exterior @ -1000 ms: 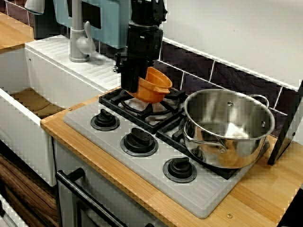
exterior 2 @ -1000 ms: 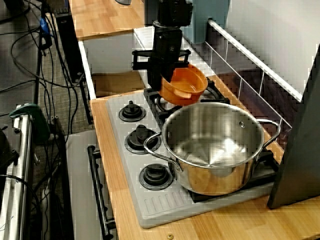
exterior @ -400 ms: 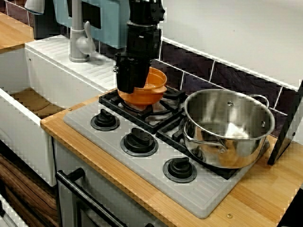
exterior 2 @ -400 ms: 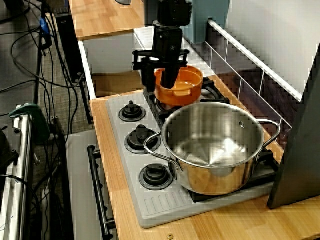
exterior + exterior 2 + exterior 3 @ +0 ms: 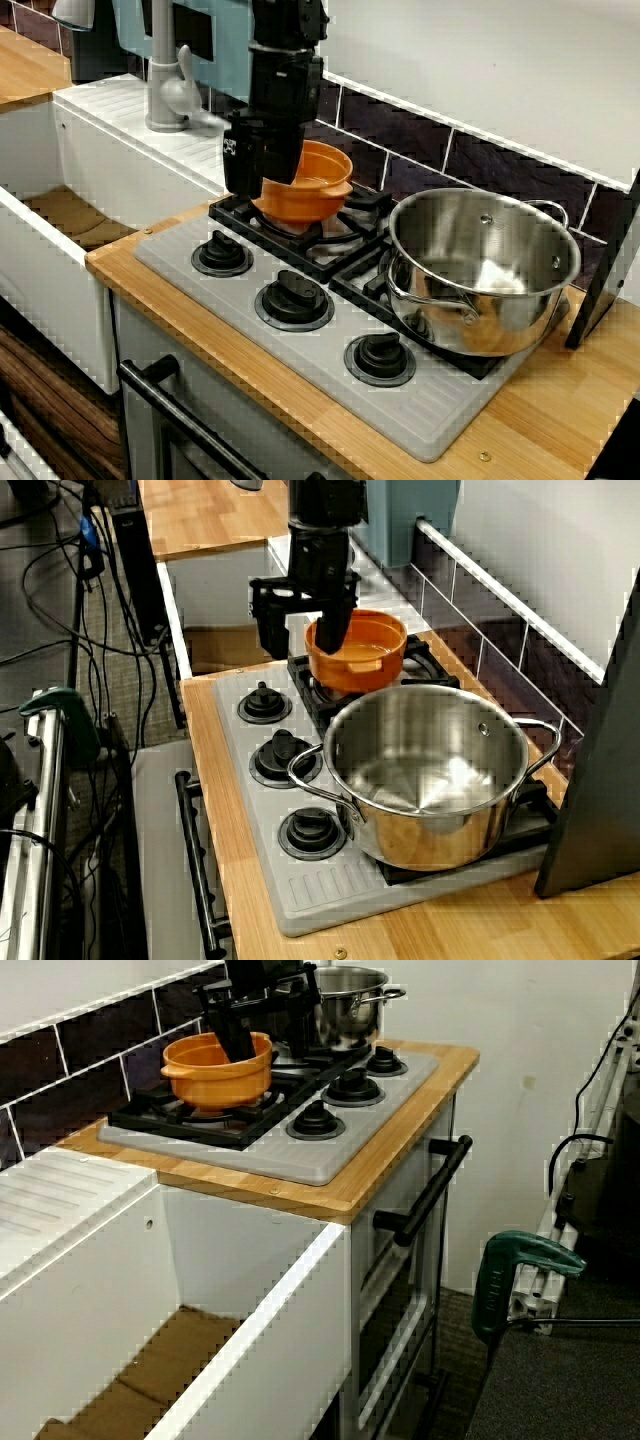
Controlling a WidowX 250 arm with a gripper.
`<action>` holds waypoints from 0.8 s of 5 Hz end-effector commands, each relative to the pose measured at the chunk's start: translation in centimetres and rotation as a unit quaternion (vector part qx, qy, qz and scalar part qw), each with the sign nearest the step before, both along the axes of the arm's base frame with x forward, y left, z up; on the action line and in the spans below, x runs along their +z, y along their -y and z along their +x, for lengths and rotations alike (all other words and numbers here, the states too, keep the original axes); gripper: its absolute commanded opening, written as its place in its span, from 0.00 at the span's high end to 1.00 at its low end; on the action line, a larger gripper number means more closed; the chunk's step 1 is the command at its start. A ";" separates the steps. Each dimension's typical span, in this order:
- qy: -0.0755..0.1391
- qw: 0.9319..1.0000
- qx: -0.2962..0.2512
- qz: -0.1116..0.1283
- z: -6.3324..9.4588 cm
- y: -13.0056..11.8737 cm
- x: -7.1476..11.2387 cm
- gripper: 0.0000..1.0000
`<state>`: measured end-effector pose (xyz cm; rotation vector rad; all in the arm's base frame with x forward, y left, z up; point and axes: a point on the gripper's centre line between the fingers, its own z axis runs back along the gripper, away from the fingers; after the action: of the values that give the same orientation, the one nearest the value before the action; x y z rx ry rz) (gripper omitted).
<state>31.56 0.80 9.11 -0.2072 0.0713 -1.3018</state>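
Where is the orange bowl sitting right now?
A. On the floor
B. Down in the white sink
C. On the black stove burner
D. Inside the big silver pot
C. The orange bowl sits upright on the black burner grate, beside the silver pot and not inside it.

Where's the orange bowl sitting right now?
In the view from the stove's front, the orange bowl sits upright on the left burner grate, just left of the steel pot, with the open tool straddling its left rim.
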 end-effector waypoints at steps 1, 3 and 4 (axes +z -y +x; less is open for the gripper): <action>0.045 0.999 0.023 -0.003 -0.8 -0.1 3.2 0.00; 0.076 0.995 0.061 -0.002 0.7 -0.6 5.3 0.00; 0.095 0.994 0.061 -0.001 0.6 0.0 6.4 0.00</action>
<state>32.84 1.37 12.59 -0.1521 -0.0274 -1.1785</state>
